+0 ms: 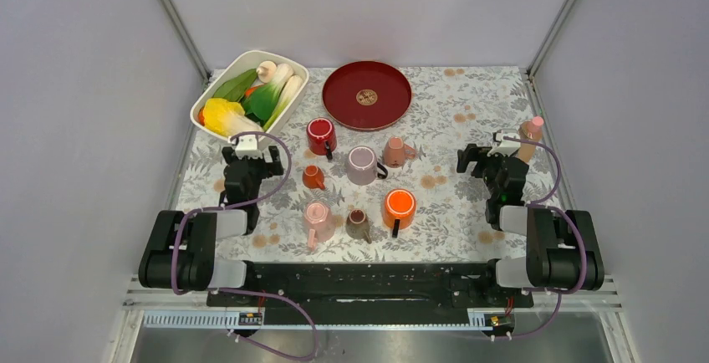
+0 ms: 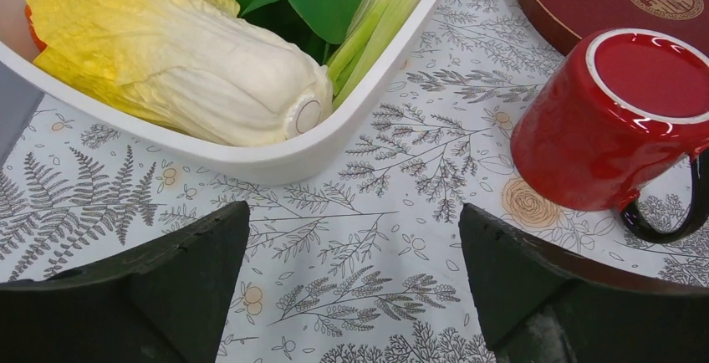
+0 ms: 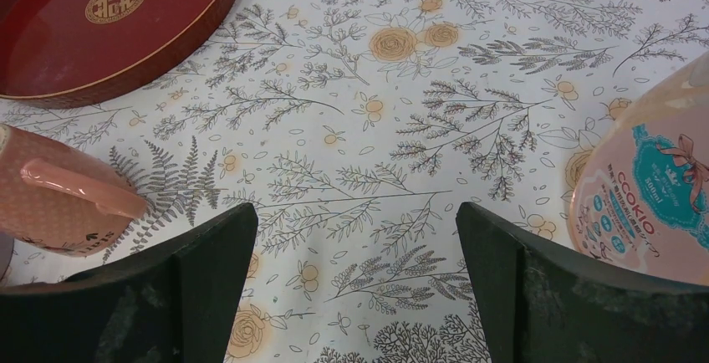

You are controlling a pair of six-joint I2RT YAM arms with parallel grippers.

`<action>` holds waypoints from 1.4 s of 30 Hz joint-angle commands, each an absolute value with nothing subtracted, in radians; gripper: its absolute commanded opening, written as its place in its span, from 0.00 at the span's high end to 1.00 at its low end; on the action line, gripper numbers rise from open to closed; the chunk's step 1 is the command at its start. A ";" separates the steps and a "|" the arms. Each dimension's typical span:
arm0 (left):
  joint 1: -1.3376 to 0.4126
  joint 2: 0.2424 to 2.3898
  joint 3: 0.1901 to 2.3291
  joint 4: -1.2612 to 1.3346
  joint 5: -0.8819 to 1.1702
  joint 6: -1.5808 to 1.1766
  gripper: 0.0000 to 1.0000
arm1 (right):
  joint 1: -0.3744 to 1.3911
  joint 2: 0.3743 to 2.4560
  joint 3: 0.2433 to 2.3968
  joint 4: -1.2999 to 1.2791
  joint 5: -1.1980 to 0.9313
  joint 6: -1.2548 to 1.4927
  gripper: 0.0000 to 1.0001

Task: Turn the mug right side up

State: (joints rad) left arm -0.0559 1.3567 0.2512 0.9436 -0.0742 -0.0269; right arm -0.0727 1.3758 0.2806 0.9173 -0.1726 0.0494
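Hovering low over the patterned cloth (image 2: 359, 237), the left gripper (image 2: 351, 296) has its jaws wide apart with nothing between them. Just past its right finger (image 2: 577, 296), at the right edge of the left wrist view, stands the red mug (image 2: 614, 120). The flat disc with a pale ring facing up reads as its foot, so I judge it to be mouth-down. Its black handle (image 2: 669, 217) sticks out toward the lower right of that frame, close above the finger. A sideways reach could clip the handle and spin or skid the glossy mug instead of seating it between the jaws.

Across the upper left runs the white dish (image 2: 276, 158), near enough that a wide swing would catch its rim. Tipping the mug over could roll it into the red plate (image 2: 602, 3) behind it, or into the small orange cup (image 1: 313, 177) below it in the top view. The orange mug (image 1: 400, 204) shows a similar pale ring, so choosing the wrong target is possible.

The right gripper (image 3: 355, 296), also spread and empty, sits beside a pink bottle (image 3: 660, 187) that it could topple.
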 commanded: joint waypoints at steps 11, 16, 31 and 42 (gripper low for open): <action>-0.076 0.901 0.946 -0.512 0.442 0.352 0.01 | -0.019 1.067 0.474 0.378 -0.233 0.156 0.01; -0.301 0.970 1.225 -1.140 0.440 0.342 0.01 | 0.037 0.954 0.581 0.139 -0.323 0.277 0.01; -0.671 1.132 1.041 -1.024 0.086 0.141 0.01 | 0.124 0.524 0.543 -0.312 -0.133 0.434 0.02; -0.781 1.285 1.002 -0.914 0.054 0.160 0.01 | 0.126 0.502 0.527 -0.335 -0.104 0.401 0.02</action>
